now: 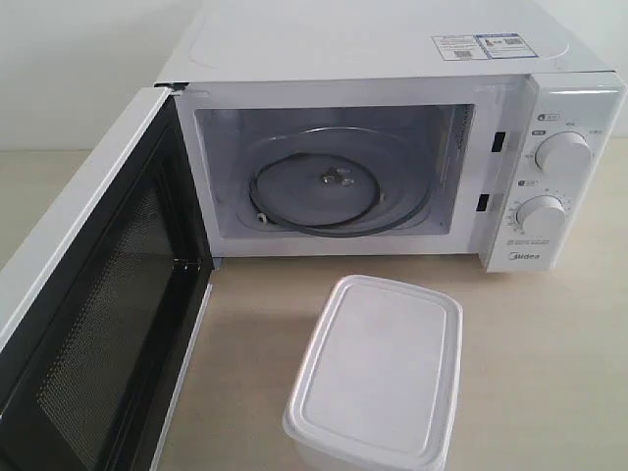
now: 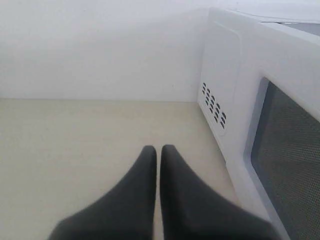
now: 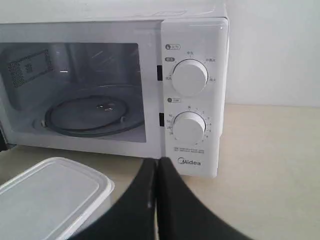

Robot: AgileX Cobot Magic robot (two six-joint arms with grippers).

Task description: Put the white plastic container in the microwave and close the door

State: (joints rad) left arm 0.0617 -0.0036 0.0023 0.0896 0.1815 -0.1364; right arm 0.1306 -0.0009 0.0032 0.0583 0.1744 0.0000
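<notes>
A white Midea microwave [image 1: 343,39] sits on a pale wooden table [image 1: 549,373] against a white wall. Its door [image 1: 88,294] stands swung wide open to the left, with the black mesh inner face turned toward the cavity. Inside the cavity, the round glass turntable [image 1: 324,191] lies on its ring. The control panel to the right of the opening carries 2 round white dials, the upper dial [image 1: 562,152] above the lower dial [image 1: 542,213]. A sticker [image 1: 478,46] lies on the top panel near the right front corner.

The white plastic container [image 1: 378,378] rests on the table in front of the microwave, outside the cavity and clear of the front edge. Its flat rimmed lid is on. It lies below the right half of the opening.

The left gripper [image 2: 158,152] hangs over bare table beside the outer face of the open door. Its 2 dark fingers are pressed together with only a thin seam between them, holding nothing. Vent slots [image 2: 214,107] show on the microwave's side panel beyond it.

The right gripper [image 3: 157,162] faces the control panel, with the container just beside it. Its fingers are pressed together and hold nothing.
</notes>
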